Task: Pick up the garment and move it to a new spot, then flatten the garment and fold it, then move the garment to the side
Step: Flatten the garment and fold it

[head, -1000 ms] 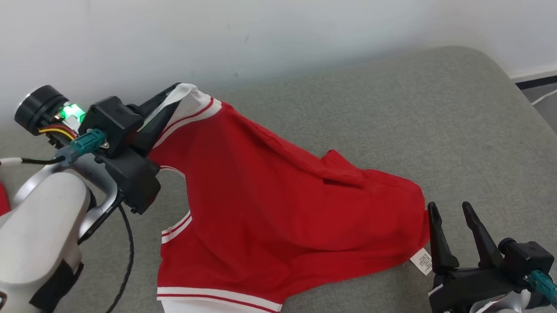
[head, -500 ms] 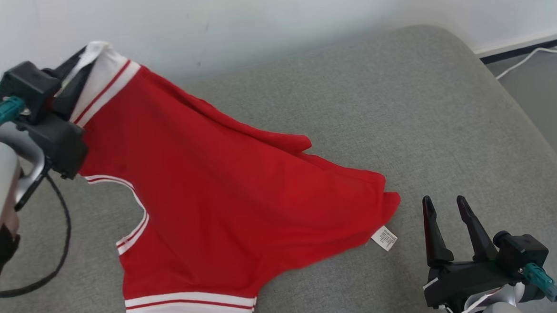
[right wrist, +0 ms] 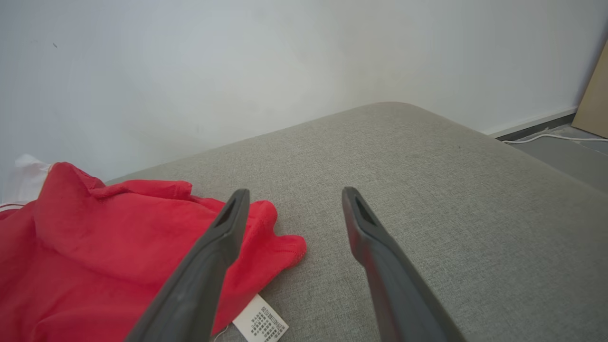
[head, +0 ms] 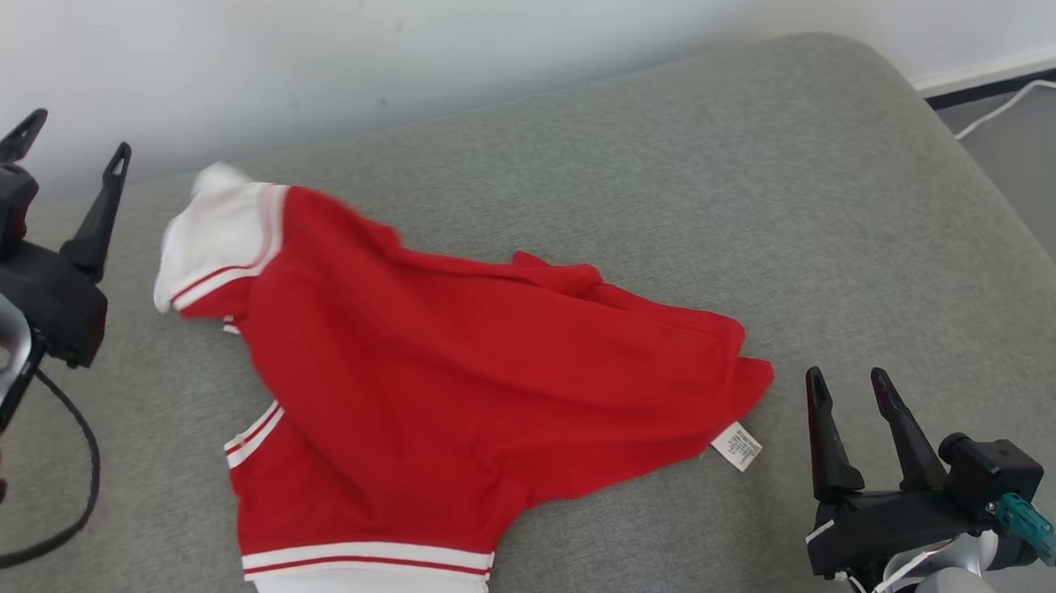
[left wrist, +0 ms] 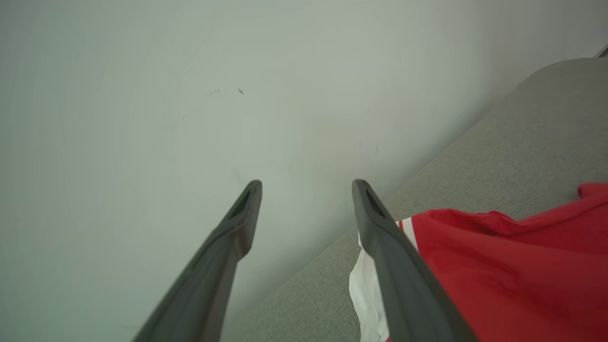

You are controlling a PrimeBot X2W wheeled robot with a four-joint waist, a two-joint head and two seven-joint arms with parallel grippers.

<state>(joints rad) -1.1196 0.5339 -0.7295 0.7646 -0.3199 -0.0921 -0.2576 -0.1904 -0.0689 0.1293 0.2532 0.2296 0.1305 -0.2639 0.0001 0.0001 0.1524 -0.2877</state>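
Note:
The garment [head: 461, 390] is a red shirt with white, red-striped sleeve cuffs, lying rumpled on the grey cushion [head: 667, 190]. Its white label [head: 736, 445] sticks out at the right edge. One white sleeve end [head: 217, 231] lies at the upper left, another at the bottom. My left gripper [head: 77, 139] hovers open to the left of the upper sleeve, holding nothing. In the left wrist view the garment [left wrist: 513, 266] lies to the right of the open fingers [left wrist: 394, 256]. My right gripper [head: 849, 388] stands open just right of the garment's edge [right wrist: 142, 247], empty.
A pale wall [head: 478, 37] runs along the back of the cushion. The cushion's rounded right edge drops to a grey floor with a white cable [head: 1015, 99]. A brown board [right wrist: 593, 95] leans at the far right in the right wrist view.
My left gripper opened and let go of the white sleeve, which dropped onto the cushion. The garment now lies slack. The head camera has shifted; the right gripper stayed open.

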